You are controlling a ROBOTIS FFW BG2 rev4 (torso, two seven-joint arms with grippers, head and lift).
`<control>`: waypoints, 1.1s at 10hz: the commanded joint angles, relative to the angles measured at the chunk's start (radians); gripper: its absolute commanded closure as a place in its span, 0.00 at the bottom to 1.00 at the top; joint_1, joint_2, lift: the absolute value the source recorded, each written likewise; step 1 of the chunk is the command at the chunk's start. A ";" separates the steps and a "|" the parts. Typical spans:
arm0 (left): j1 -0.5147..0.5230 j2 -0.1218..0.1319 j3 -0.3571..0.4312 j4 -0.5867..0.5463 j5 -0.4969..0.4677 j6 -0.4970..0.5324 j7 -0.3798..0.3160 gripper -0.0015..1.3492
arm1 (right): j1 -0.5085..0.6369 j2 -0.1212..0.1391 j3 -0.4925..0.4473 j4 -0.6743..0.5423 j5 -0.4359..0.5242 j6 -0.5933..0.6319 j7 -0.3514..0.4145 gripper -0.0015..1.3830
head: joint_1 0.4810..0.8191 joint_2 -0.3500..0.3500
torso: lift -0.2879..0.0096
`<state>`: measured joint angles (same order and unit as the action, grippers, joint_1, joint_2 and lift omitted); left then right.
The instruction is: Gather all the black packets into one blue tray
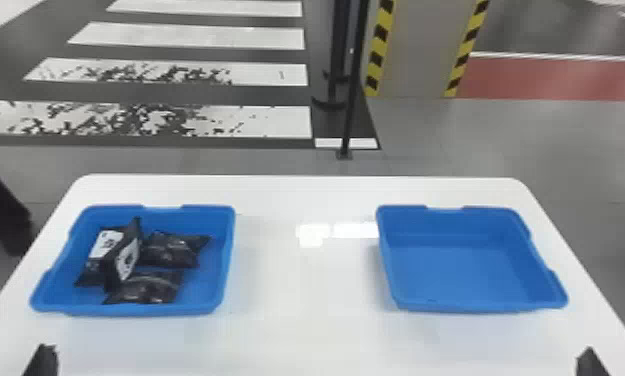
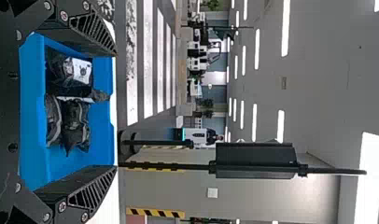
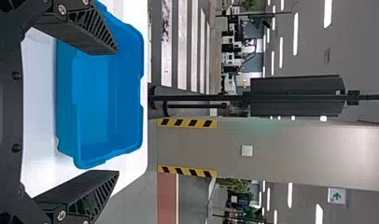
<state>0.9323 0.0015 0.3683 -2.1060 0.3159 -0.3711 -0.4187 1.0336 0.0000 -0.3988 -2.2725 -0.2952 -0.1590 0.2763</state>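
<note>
At the head view's bottom left edge is the tip of my left gripper [image 1: 42, 361]; my right gripper [image 1: 592, 362] shows its tip at the bottom right. The left blue tray [image 1: 223, 260] holds several black packets [image 1: 171, 250], some overlapping, two with white labels. The right blue tray [image 1: 456, 270] has no packet in it. In the left wrist view my left gripper [image 2: 116, 110] is open, its fingers wide apart in front of the packets [image 2: 75, 123]. My right gripper [image 3: 118, 111] stands open in the right wrist view, before the bare tray [image 3: 96, 93].
Both trays stand on a white table [image 1: 301, 285] with a wide gap between them. Beyond its far edge are the floor, a black post [image 1: 352, 90] and a pillar with yellow-black striped edges [image 1: 416, 50].
</note>
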 commanded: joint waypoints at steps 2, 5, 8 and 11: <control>-0.002 -0.004 -0.001 -0.001 -0.003 0.015 0.000 0.14 | 0.002 0.001 0.000 -0.009 0.000 0.004 0.000 0.08 | 0.63 0.44 | 0.60; -0.002 -0.004 -0.001 -0.001 -0.003 0.018 0.000 0.14 | 0.002 0.001 0.000 -0.009 -0.002 0.004 -0.002 0.08 | 0.63 0.44 | 0.60; -0.002 -0.004 -0.001 0.001 -0.003 0.027 0.000 0.14 | 0.002 0.001 0.000 -0.011 -0.004 0.012 -0.002 0.08 | 0.63 0.44 | 0.60; -0.002 -0.004 -0.003 0.001 0.003 0.045 0.000 0.14 | 0.000 0.001 0.000 -0.014 -0.004 0.012 -0.002 0.08 | 0.63 0.44 | 0.60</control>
<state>0.9301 0.0015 0.3655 -2.1054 0.3190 -0.3288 -0.4187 1.0332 0.0000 -0.3988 -2.2852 -0.2988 -0.1474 0.2745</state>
